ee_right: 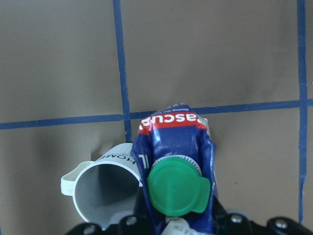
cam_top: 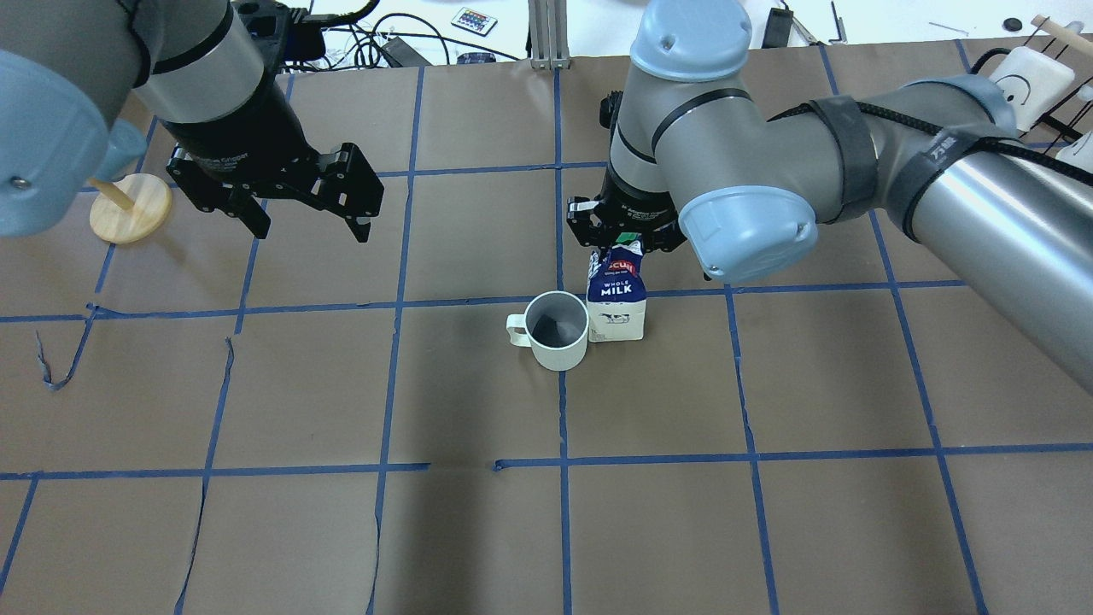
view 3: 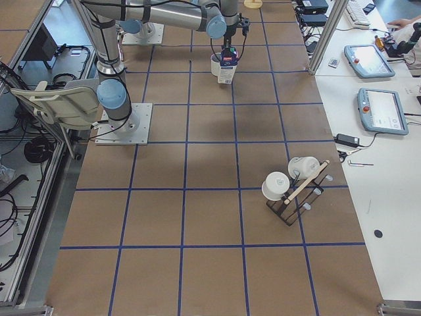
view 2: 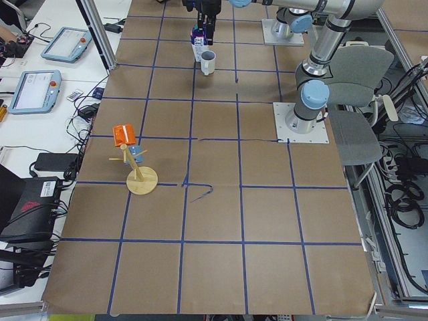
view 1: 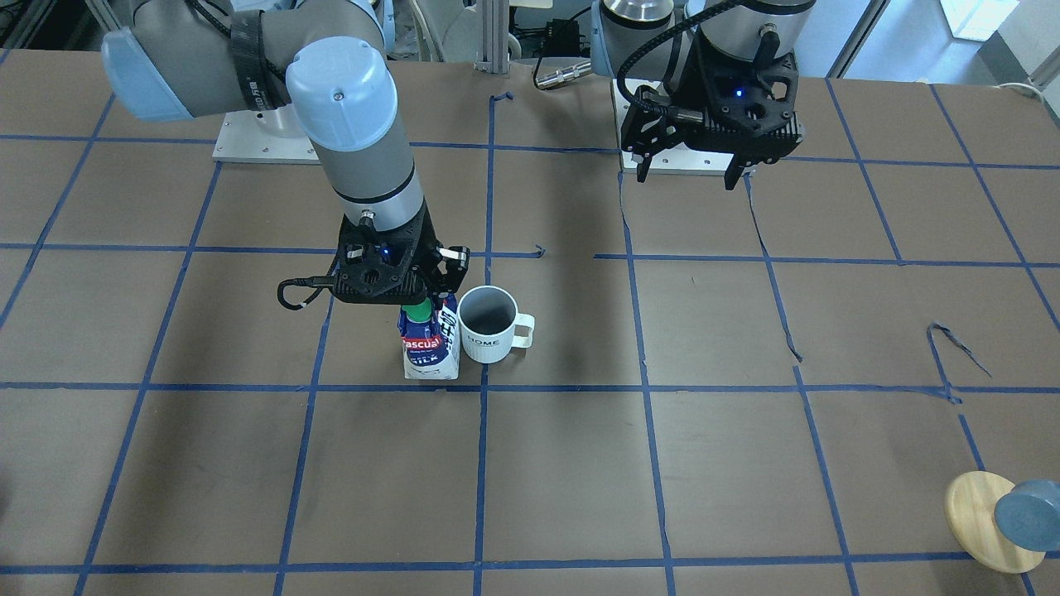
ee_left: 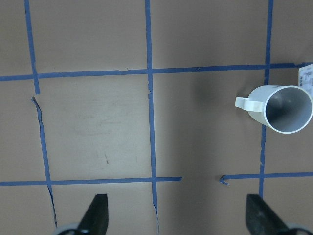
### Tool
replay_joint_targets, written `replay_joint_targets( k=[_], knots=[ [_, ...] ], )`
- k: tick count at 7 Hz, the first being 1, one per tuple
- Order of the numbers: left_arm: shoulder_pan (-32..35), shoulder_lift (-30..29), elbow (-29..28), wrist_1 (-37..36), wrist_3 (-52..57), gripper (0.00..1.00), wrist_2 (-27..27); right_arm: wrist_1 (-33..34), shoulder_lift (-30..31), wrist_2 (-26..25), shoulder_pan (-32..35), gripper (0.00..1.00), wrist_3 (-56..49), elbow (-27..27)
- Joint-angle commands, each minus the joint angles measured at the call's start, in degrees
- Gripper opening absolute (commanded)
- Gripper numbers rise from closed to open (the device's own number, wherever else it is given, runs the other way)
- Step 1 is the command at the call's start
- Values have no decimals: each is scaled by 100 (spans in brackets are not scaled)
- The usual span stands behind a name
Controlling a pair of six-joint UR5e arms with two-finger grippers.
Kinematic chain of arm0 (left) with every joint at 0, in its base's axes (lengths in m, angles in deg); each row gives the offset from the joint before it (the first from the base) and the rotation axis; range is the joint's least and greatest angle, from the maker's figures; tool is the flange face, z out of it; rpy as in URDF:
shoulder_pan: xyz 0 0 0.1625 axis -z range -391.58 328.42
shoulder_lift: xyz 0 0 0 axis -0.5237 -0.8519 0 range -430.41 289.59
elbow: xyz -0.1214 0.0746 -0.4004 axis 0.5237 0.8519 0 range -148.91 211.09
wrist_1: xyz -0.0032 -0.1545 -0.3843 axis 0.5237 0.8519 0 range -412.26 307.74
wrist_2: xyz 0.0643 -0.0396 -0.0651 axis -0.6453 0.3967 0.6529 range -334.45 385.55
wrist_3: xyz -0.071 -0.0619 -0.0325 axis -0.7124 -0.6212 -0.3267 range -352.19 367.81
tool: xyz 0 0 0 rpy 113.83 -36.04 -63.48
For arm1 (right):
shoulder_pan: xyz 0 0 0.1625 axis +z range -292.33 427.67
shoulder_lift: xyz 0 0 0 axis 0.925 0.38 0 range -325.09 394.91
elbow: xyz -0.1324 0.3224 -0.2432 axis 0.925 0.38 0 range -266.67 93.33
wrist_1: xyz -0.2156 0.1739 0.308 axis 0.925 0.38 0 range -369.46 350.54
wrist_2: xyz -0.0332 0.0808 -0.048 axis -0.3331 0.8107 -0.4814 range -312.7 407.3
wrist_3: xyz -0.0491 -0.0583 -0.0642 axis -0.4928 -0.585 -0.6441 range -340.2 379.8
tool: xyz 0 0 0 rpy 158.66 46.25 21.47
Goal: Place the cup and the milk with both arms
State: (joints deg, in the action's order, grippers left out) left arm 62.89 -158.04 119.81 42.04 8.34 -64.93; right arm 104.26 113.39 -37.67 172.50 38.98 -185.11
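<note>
The right tool point(cam_top: 623, 241) is down over the milk point(view 1: 431, 348), its fingers opening at the carton's peaked top just by the green cap point(ee_right: 176, 188). That's a top-down grip, and it makes sense: it leaves the carton's sides free, so it can stand close in against the cup point(view 1: 489, 324). The carton's base looks to be down on the surface point(view 1: 580, 463), upright, near the middle where two blue tape lines cross. I'd call this the set-down, with the release under way.

The cup stands upright just to the carton's left in the over-the-shoulder view. The two are so close that I can't tell whether they touch. Its handle point(view 1: 523, 329) points left, away from the carton, so it doesn't get in the way of the pairing.

The left tool point(cam_top: 312, 232) hangs well off to the far left, above the surface, fingers wide apart and holding nothing. That keeps it out of the right arm's way.

Now the looks. The carton is blue and white with a red band and "WHOLE MILK" on one face, much taller than the mug. The mug is white, grey inside, with "HOME" in dark letters.
</note>
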Motion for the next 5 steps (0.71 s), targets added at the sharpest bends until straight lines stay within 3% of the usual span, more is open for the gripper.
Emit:
replay_joint_targets(
  k=[1,5],
  knots=[
    [-25,27,5,-34,88,100,13,71,19,-28,11,45,-64,-79],
    [-34,71,23,-131,26,100,4,62,45,-28,20,46,-82,-210]
  ],
)
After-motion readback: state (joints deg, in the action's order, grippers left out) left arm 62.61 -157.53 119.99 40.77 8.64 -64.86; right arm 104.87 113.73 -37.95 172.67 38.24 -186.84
